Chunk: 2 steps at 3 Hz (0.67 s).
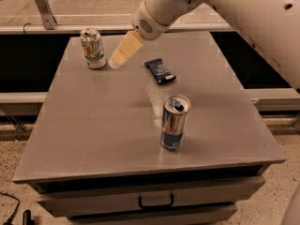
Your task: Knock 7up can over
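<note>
7up can (pixel 93 48) stands upright near the far left corner of the bench (pixel 93 125), its lettering too small to read and its far side hidden; the robot's white arm (pixel 234 8) enters from the upper right and is cut off by the picture's edge, so its base is out of sight; the pincer (pixel 115 63) shows as a single cream wedge with no gap visible between its halves, though it is open and holds nothing, its tip lowered close to the bench just to the right of the 7up can and apart from it; whether the tip touches the bench cannot be told; a dark cable (pixel 9 205) at the lower left runs out of view; the bench is a plain grey slab with a dull sheen, over a drawer with a dark handle (pixel 155 201); a dark flat packet (pixel 160 71) lies right of the pincer, and a taller blue-and-silver can (pixel 175 122) stands upright nearer the front, its top opened; beyond the bench runs a pale ledge with a slanted metal post (pixel 43 6), and the floor (pixel 14 172) is speckled; the 7up can itself is short and whitish-silver, with green markings, a small reddish spot and a shiny top rim.
</note>
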Motion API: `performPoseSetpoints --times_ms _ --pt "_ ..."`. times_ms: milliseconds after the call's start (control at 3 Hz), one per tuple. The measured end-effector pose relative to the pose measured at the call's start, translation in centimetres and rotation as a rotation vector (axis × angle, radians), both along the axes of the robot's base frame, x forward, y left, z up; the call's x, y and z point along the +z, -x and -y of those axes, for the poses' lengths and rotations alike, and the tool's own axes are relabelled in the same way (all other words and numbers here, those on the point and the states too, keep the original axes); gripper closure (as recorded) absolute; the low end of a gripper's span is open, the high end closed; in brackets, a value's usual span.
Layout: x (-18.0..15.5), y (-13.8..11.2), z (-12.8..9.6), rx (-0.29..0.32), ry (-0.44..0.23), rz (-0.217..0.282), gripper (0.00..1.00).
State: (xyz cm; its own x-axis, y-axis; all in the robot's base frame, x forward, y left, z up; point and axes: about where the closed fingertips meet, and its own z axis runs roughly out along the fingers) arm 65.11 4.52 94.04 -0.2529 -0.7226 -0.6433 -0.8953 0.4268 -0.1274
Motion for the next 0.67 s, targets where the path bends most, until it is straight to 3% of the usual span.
performPoseSetpoints --times_ms 667 --pt "-1.6 -6.5 -1.2 -0.146 -0.059 0.035 0.00"
